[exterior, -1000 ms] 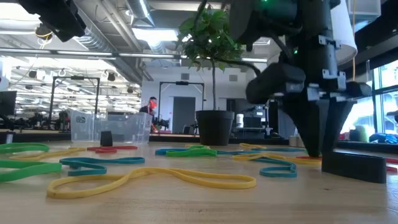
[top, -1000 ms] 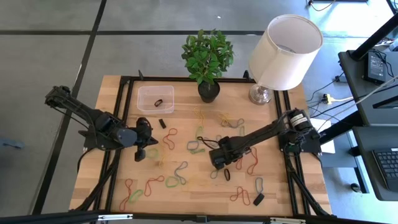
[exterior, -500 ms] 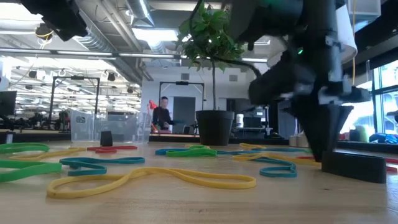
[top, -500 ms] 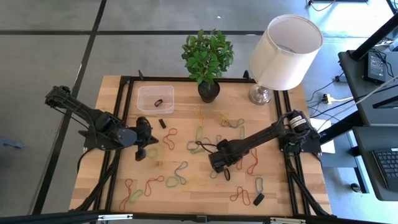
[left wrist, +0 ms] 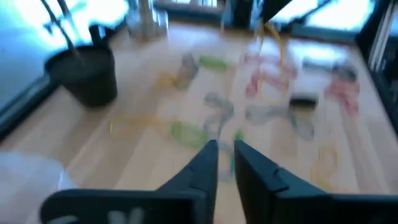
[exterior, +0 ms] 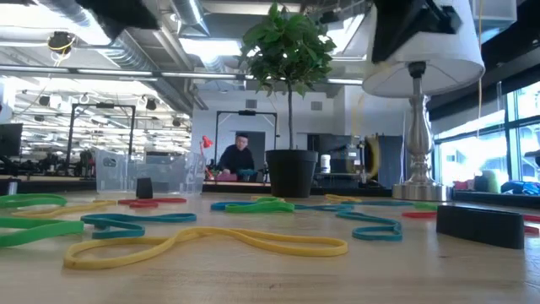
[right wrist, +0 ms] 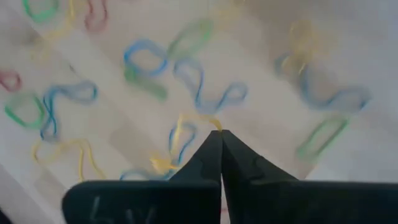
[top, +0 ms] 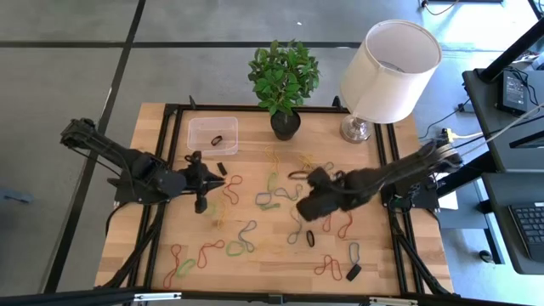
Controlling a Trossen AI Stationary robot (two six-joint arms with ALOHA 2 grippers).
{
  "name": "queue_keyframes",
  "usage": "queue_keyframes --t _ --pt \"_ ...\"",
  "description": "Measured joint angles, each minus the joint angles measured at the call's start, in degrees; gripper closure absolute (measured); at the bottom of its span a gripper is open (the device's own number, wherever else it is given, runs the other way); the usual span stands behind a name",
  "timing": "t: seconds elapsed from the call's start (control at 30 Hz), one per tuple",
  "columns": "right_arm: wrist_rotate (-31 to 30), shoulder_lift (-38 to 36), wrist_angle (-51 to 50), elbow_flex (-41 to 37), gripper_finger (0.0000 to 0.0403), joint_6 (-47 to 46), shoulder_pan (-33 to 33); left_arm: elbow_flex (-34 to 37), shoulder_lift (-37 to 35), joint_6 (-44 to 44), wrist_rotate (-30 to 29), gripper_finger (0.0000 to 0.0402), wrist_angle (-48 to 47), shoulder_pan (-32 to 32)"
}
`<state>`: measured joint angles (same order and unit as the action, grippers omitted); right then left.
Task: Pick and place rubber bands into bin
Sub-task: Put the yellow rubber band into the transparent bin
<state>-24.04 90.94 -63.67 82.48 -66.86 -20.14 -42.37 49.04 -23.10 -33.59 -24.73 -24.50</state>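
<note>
Many rubber bands (top: 255, 234) in red, green, yellow and grey lie loose across the wooden table (top: 153, 246). The clear bin (top: 212, 134) stands at the far left with a dark band (top: 218, 140) in it. My right gripper (top: 308, 204) hangs above the table's middle, shut on a yellow rubber band (right wrist: 174, 140). My left gripper (top: 201, 197) is just near of the bin. In the left wrist view its fingers (left wrist: 225, 155) stand a narrow gap apart over a green band (left wrist: 186, 132), with nothing between them. My right gripper pinches the yellow band between its two fingertips, at a strand (right wrist: 202, 120) right beside them. The fingers point down at the table. The band hangs slack below them, its lower loop (right wrist: 163, 164) bunched; I cannot tell if it is clear of the table.
A black plant pot (top: 286, 123) and a lamp (top: 374, 85) stand along the far edge. Small black blocks (top: 223, 168) lie near the bin and at the near right (top: 353, 272). A black frame (top: 170, 170) runs along the table's sides. A person (exterior: 240, 156) shows in the room behind.
My right gripper has shut at the table top on a yellow band, then risen out of the low view and gone a little toward the far edge, taking the band up. My left gripper has shifted toward the far edge and turned.
</note>
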Motion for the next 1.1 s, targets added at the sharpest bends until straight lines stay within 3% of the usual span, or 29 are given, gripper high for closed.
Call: queue_keyframes --t 0.13,0.33,0.47,0.6,0.77,1.1 --pt "-0.3 -3.9 2.5 0.0 0.0401 10.0 4.0 0.0 2.4 4.9 0.8 0.0279 12.5 4.3" --pt "1.7 -6.2 15.0 0.0 0.0402 30.0 9.0 -0.2 8.9 15.0 1.9 0.0192 31.4 9.7" --pt "4.5 -6.3 24.2 0.0 0.0402 41.8 11.8 -4.5 15.5 17.1 5.1 0.0162 34.8 13.3" --pt "6.5 -6.3 30.4 0.0 0.0402 50.2 13.7 -10.4 23.3 17.0 10.5 0.0155 34.7 16.0" --pt "7.7 -6.3 31.4 0.0 0.0403 55.9 14.1 -16.4 30.3 16.9 11.1 0.0162 35.0 17.5" --pt "7.8 -6.6 31.1 0.0 0.0403 59.6 13.9 -18.8 36.2 12.9 11.9 0.0203 34.7 18.0"
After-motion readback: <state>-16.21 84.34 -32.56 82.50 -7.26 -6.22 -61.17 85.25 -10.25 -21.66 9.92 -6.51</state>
